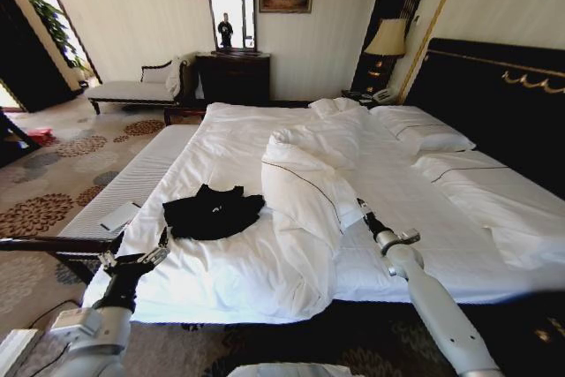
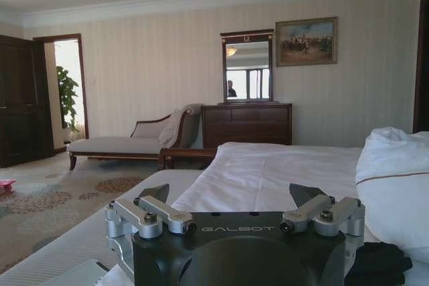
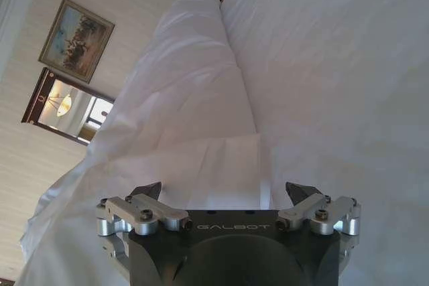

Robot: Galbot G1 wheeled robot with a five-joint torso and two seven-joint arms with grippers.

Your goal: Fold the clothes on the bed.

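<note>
My left tool (image 1: 159, 254) spread wide at the bed's (image 1: 397, 192) near corner, just short of the crumpled black T-shirt (image 1: 212, 212) on the sheet, my right tool (image 3: 224, 195) also wide, against the bunched white duvet (image 1: 305, 187).

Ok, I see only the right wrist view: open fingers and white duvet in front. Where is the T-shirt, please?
Observer: The black T-shirt lies crumpled on the bed near its foot edge, to the left of the bunched duvet.
Operator: And the left gripper?
Observer: The left gripper is open at the foot edge, close to the shirt, not touching it.
Operator: Is my gripper near the shirt?
Observer: No. The right gripper is against the duvet's other side.
</note>
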